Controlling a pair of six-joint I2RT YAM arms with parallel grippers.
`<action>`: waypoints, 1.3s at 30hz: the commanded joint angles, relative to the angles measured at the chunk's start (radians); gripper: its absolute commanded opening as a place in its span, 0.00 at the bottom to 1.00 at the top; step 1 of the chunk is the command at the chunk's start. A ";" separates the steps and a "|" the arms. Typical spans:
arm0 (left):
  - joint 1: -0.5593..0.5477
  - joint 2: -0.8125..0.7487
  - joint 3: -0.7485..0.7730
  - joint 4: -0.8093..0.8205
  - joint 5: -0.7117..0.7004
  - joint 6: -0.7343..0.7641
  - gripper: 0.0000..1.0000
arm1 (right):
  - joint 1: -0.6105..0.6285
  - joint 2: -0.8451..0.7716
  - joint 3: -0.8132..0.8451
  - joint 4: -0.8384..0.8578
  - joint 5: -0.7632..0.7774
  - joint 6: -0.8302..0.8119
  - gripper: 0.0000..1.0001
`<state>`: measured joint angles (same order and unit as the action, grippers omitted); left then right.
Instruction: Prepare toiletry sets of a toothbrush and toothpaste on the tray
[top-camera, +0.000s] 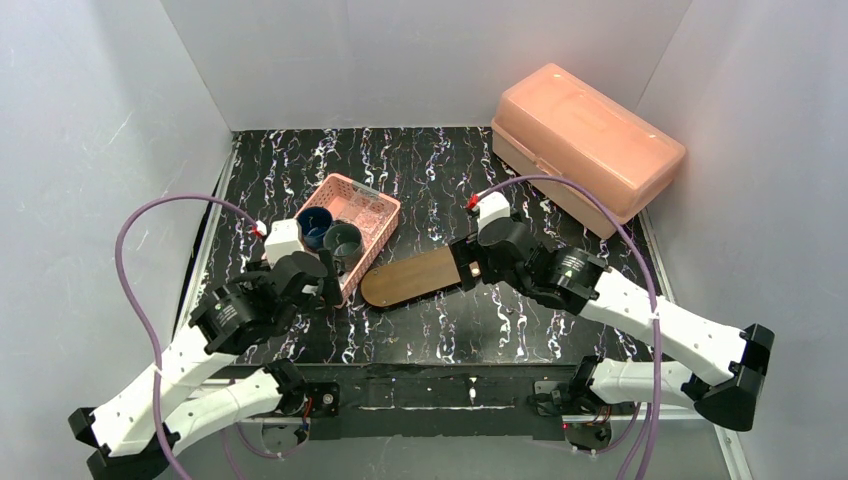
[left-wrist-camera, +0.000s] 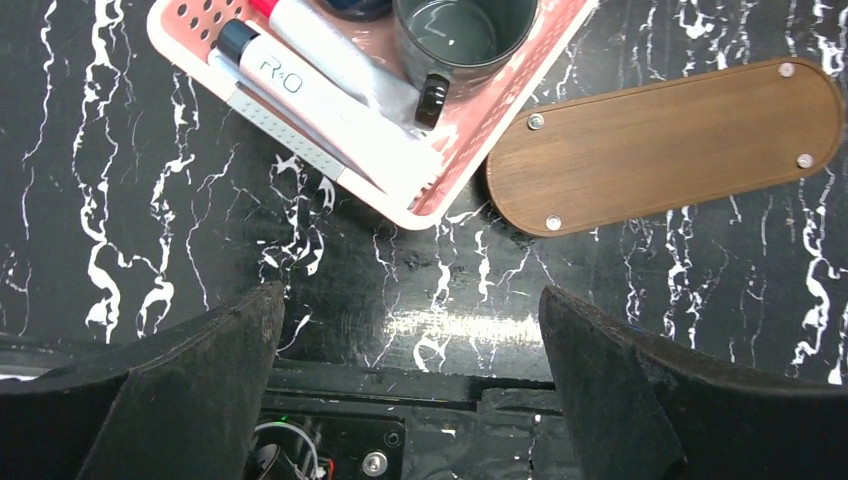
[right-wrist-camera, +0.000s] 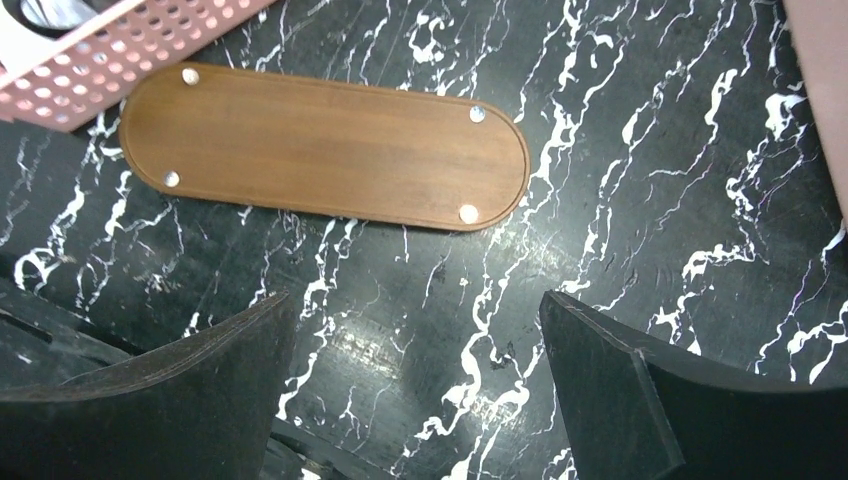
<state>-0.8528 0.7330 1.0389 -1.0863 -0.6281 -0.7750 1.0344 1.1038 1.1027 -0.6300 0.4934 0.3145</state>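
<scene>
We saw the black marbled table (top-camera: 430, 170) fill the top view, with a salmon lidded box (top-camera: 585, 140) lying at its 2 o'clock corner. The pink mesh basket (top-camera: 372, 215) sat left of centre. The tray (top-camera: 410, 280), a brown wooden oval, lay flat near the middle of the table with its long axis running from 8 to 2 o'clock. Its 8 o'clock end was just beside the basket's near corner, and we could not tell whether they touched. The left gripper (left-wrist-camera: 410, 295) hovered at 7 o'clock of the basket with its jaws spread wide and nothing between them. The right gripper (right-wrist-camera: 417, 300) hung over the tray's 2 o'clock end, equally wide apart and holding nothing. Inside the basket, toward its 8 o'clock corner, the grey-green cup (top-camera: 345, 240) stood upright, with the dark blue mug (top-camera: 315, 228) just beside it at 10 o'clock. A white toothpaste tube (left-wrist-camera: 330, 105) with a black cap lay flat along the basket floor. A slim pale toothbrush (left-wrist-camera: 280, 135) lay alongside the tube, against the basket wall.
</scene>
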 joint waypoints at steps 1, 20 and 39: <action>0.018 0.026 0.022 -0.056 -0.075 -0.084 0.99 | 0.001 0.009 -0.019 0.027 -0.026 0.001 1.00; 0.540 0.126 -0.075 0.163 0.271 0.087 0.91 | 0.001 -0.033 -0.114 0.059 -0.072 0.014 1.00; 0.893 0.283 -0.189 0.274 0.546 0.120 0.73 | 0.001 -0.095 -0.146 0.056 -0.100 0.010 1.00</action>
<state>-0.0246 0.9894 0.8803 -0.8288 -0.1429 -0.6651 1.0344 1.0386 0.9634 -0.6014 0.4049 0.3191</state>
